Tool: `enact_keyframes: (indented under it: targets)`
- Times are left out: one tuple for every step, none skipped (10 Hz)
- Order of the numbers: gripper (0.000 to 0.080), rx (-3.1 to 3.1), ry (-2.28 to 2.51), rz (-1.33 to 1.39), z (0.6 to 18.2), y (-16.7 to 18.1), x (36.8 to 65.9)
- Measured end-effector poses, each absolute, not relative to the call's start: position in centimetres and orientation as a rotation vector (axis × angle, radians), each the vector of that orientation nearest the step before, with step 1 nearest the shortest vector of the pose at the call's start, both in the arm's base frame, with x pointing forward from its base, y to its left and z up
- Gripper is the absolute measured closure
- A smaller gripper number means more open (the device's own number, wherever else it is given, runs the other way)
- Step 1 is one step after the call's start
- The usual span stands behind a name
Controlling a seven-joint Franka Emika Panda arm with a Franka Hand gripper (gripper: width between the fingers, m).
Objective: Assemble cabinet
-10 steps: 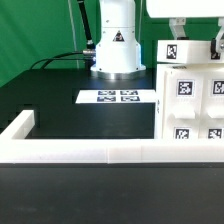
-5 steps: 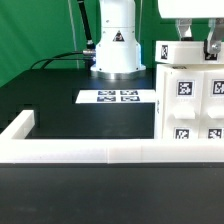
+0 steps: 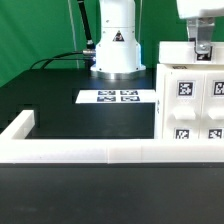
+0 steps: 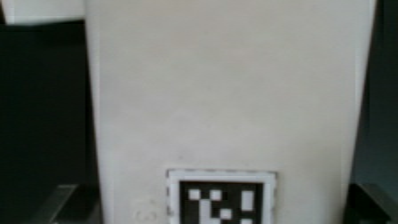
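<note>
Cabinet (image 3: 190, 100) sits at the exterior view's right on the black worktop (image 3: 60, 105), just behind the white border rail (image 3: 100, 153), with a small white block (image 3: 185, 52) resting on top. Hand (image 3: 203, 50) hangs right at that block, and its fingers are closed on it. My guess: those panels are stiff, light and a bit slick, so grabbing across 2 flat opposite faces looks safest.

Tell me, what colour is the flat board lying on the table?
White, with four black-and-white square tags: the marker board, clearest in the exterior view.
</note>
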State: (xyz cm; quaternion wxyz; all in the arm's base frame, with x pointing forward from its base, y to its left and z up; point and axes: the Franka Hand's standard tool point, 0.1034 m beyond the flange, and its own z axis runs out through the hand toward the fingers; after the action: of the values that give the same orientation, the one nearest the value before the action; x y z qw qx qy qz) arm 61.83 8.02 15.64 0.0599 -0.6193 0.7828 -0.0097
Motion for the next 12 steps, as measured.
enact_keyframes:
  targets:
    - [0.0238,-1.763,2.436,-0.025,15.6,8.1,61.7]
    - [0.0238,-1.703,2.469,-0.019,15.6,8.1,61.7]
    - [0.0238,-1.659,2.486,0.003,15.6,8.2,61.7]
    - [0.0238,-1.62,2.498,0.023,15.7,8.2,61.7]
    - [0.0238,-1.62,2.495,0.029,15.6,8.3,61.7]
    - [0.0172,-1.603,2.496,0.05,15.5,8.7,61.7]
    - [0.0059,-1.608,2.483,0.06,15.6,9.0,61.7]
    - [0.0011,-1.626,2.452,0.066,16.1,9.0,61.8]
    - [0.0011,-1.618,2.435,0.07,17.0,9.2,61.9]
    - [0.0002,-1.617,2.415,0.07,17.9,9.3,62.1]
    - [0.0002,-1.6,2.407,0.074,18.6,9.4,62.3]
    - [0.0002,-1.594,2.402,0.074,18.9,9.5,62.4]
